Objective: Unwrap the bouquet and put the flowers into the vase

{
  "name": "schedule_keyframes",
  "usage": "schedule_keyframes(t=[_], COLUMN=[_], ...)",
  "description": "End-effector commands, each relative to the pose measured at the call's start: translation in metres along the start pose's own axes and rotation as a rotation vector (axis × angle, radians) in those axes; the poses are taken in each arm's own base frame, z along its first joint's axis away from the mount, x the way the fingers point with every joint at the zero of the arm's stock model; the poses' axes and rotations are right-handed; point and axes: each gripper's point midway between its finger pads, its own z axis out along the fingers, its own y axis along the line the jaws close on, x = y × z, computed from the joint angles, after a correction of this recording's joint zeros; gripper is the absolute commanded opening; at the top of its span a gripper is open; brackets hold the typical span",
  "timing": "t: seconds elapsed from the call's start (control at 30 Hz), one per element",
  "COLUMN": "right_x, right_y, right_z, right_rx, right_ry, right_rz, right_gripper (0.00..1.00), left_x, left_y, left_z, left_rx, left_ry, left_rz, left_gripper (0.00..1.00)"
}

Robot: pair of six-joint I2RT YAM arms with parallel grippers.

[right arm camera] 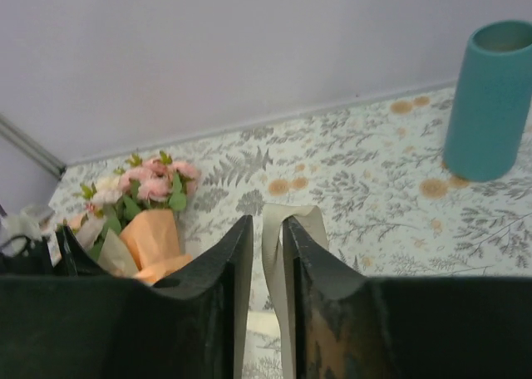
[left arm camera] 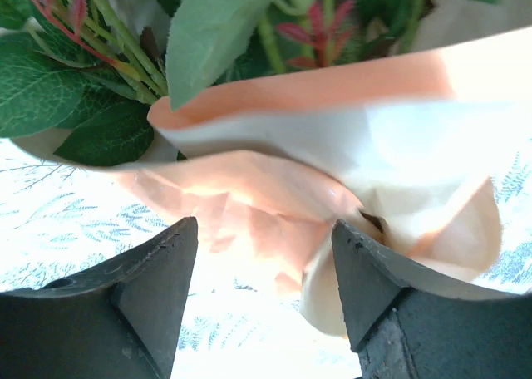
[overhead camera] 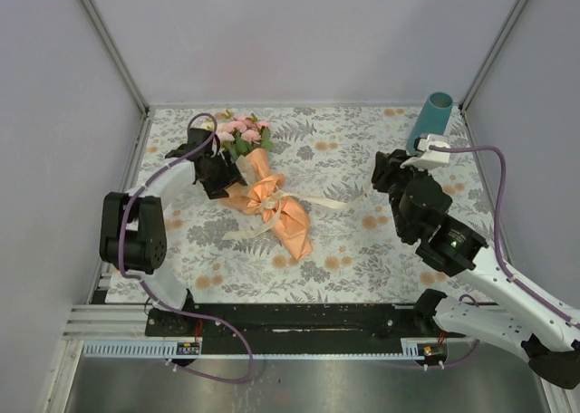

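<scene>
Tan-orange kraft paper (left arm camera: pixel 274 96) fills my left wrist view. Its folded rim curls across the frame, with broad green leaves (left arm camera: pixel 216 30) and thin stems packed behind it, a closeness no other camera gives. My left gripper (left arm camera: pixel 264 225) stands wide apart here, with 1 dark finger on each side of a crumpled fold of that paper. The jaws are not closed on the fold.

Only the overhead view shows the whole layout. The bouquet of pink, peach and cream roses (overhead camera: pixel 263 191) lies on its side on the floral-patterned tablecloth (overhead camera: pixel 362 250), left of centre. Its flowers (overhead camera: pixel 241 130) point toward the far edge and its paper tail toward the near right. The left gripper sits at the bouquet's left flank, beside the mouth of the wrapping. A flat cream ribbon (overhead camera: pixel 322 203) trails from the middle of the bouquet toward my right gripper (overhead camera: pixel 379 170), which is near the ribbon's end.

From the right wrist, the 2 fingers of that gripper stand a narrow slot apart. The cream ribbon shows through the slot and loops out beyond the tips, but I cannot tell whether it touches the pads or lies on the cloth beneath. This view alone shows the tall, smooth teal-blue cylinder vase (right arm camera: pixel 489 105) from the side. It stands upright and open-topped near the back wall, well apart from the bouquet. The overhead view places it in the far right corner.
</scene>
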Motion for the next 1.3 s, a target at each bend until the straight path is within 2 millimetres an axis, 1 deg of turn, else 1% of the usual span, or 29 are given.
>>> schedule_keyframes(t=[0.0,0.1,0.2,0.23,0.27,0.3,0.33,0.43,0.5,0.6,0.67,0.73,0.8,0.9,0.93,1.03,1.07,1.1,1.13,1.17,1.23,1.27], right_x=[0.036,0.058,0.074,0.079,0.085,0.089,0.094,0.102,0.103,0.099,0.098,0.098,0.098,0.097,0.094,0.092,0.092,0.091,0.09,0.091,0.091,0.091], right_y=[0.015,0.018,0.021,0.023,0.025,0.027,0.029,0.034,0.034,0.033,0.031,0.029,0.027,0.02,0.019,0.014,0.013,0.013,0.012,0.011,0.01,0.009], right_z=[-0.004,-0.005,-0.009,-0.009,-0.011,-0.013,-0.014,-0.016,-0.016,-0.017,-0.018,-0.02,-0.021,-0.021,-0.022,-0.023,-0.023,-0.023,-0.023,-0.023,-0.024,-0.024], right_rx=[-0.097,-0.123,-0.151,-0.164,-0.177,-0.192,-0.199,-0.217,-0.215,-0.219,-0.216,-0.218,-0.219,-0.2,-0.197,-0.192,-0.19,-0.191,-0.189,-0.187,-0.188,-0.184], right_ry=[0.121,0.178,0.221,0.237,0.253,0.269,0.283,0.315,0.317,0.304,0.3,0.296,0.291,0.279,0.269,0.251,0.248,0.243,0.24,0.242,0.239,0.237], right_rz=[0.015,-0.006,0.005,0.011,0.02,0.029,0.044,0.062,0.07,0.068,0.067,0.071,0.071,0.066,0.068,0.07,0.068,0.068,0.067,0.061,0.061,0.06], right_gripper=[0.34,0.38,0.41,0.41,0.43,0.45,0.47,0.53,0.54,0.54,0.54,0.54,0.54,0.52,0.52,0.51,0.5,0.5,0.49,0.49,0.49,0.49], left_x=[-0.029,-0.018,0.003,0.014,0.022,0.033,0.041,0.073,0.09,0.104,0.106,0.104,0.104,0.108,0.11,0.111,0.111,0.114,0.114,0.114,0.112,0.112], left_y=[-0.027,-0.026,-0.024,-0.025,-0.03,-0.032,-0.038,-0.054,-0.068,-0.085,-0.092,-0.102,-0.108,-0.108,-0.107,-0.103,-0.102,-0.102,-0.1,-0.1,-0.097,-0.096], left_z=[-0.06,-0.079,-0.087,-0.087,-0.091,-0.09,-0.093,-0.089,-0.084,-0.074,-0.068,-0.066,-0.062,-0.053,-0.05,-0.039,-0.037,-0.034,-0.032,-0.031,-0.029,-0.029], left_rx=[0.054,0.081,0.13,0.164,0.214,0.249,0.289,0.359,0.382,0.37,0.352,0.352,0.32,0.276,0.266,0.227,0.223,0.219,0.207,0.191,0.161,0.15], left_ry=[-0.154,-0.177,-0.162,-0.142,-0.14,-0.119,-0.12,-0.077,-0.043,-0.04,-0.047,-0.066,-0.086,-0.068,-0.062,-0.06,-0.054,-0.043,-0.042,-0.048,-0.057,-0.057], left_rz=[0.079,0.092,0.108,0.117,0.139,0.15,0.168,0.232,0.292,0.396,0.441,0.487,0.535,0.565,0.574,0.588,0.593,0.604,0.612,0.62,0.64,0.645], left_gripper=[0.7,0.7,0.7,0.7,0.7,0.69,0.69,0.7,0.7,0.7,0.69,0.68,0.68,0.65,0.64,0.61,0.58,0.51,0.46,0.44,0.44,0.41])
